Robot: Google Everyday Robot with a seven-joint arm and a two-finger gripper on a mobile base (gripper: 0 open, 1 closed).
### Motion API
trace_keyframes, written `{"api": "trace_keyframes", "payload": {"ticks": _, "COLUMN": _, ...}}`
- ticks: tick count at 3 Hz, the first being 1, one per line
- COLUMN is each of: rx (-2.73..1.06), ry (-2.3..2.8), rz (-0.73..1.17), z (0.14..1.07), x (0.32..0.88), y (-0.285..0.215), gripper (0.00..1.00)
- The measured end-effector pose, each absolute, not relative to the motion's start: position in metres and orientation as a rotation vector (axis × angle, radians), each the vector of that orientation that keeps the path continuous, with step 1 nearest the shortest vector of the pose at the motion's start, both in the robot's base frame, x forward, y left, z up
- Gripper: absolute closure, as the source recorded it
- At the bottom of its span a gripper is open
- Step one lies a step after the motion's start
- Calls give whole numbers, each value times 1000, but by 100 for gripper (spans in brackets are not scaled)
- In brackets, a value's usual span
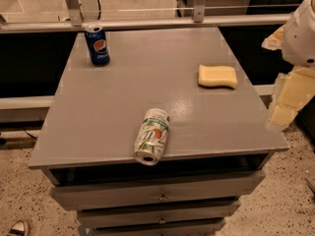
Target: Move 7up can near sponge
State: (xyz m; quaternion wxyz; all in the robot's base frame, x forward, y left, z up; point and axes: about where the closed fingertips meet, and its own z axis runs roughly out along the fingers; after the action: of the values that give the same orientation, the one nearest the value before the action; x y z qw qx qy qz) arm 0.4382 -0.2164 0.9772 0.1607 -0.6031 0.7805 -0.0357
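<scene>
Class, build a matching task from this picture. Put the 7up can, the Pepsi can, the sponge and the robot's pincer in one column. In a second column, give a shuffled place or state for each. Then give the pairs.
Column 1
1. 7up can
2. Pepsi can
3. sponge
4. pincer

Column 2
A. lies flat on the right side of the table
B. off the table, beside its right edge
C. stands upright at the table's far left corner
D. lies on its side at the table's front edge

Pairs: 1-D, 2-C, 3-A, 4-B
</scene>
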Motion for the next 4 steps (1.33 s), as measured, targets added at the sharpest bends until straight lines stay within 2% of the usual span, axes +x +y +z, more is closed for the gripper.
{"api": "trace_keyframes", "payload": {"ticks": 1, "rx": -1719, "ry": 2222, "rz": -99, "z": 978, "x": 439, "y": -216, "gripper": 0}}
{"api": "trace_keyframes", "payload": {"ticks": 2, "rx": -1722, "ry": 2162, "rz": 4, "z": 961, "x": 443, "y": -194, "gripper": 0}}
{"api": "trace_keyframes", "payload": {"ticks": 4, "rx": -1965, "ry": 1709, "rz": 348, "z": 917, "x": 470, "y": -79, "gripper": 0}}
